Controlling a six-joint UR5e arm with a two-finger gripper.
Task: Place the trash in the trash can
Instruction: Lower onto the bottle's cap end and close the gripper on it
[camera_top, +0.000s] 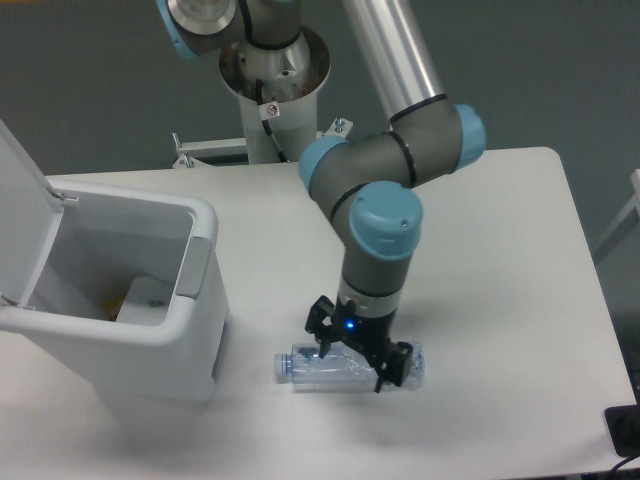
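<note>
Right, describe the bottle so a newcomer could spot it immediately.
Start at the big white trash can with its lid flipped open, on the left of the table. Just right of its base lies the bottle, on its side under the gripper. It is clear crushed plastic with a blue cap towards the can.

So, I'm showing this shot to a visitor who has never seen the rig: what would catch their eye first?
Probably the arm bent low over the table's front, its gripper straddling a clear plastic bottle lying on its side. Next, the big white trash can at the left, lid flipped up, mouth open.
</note>
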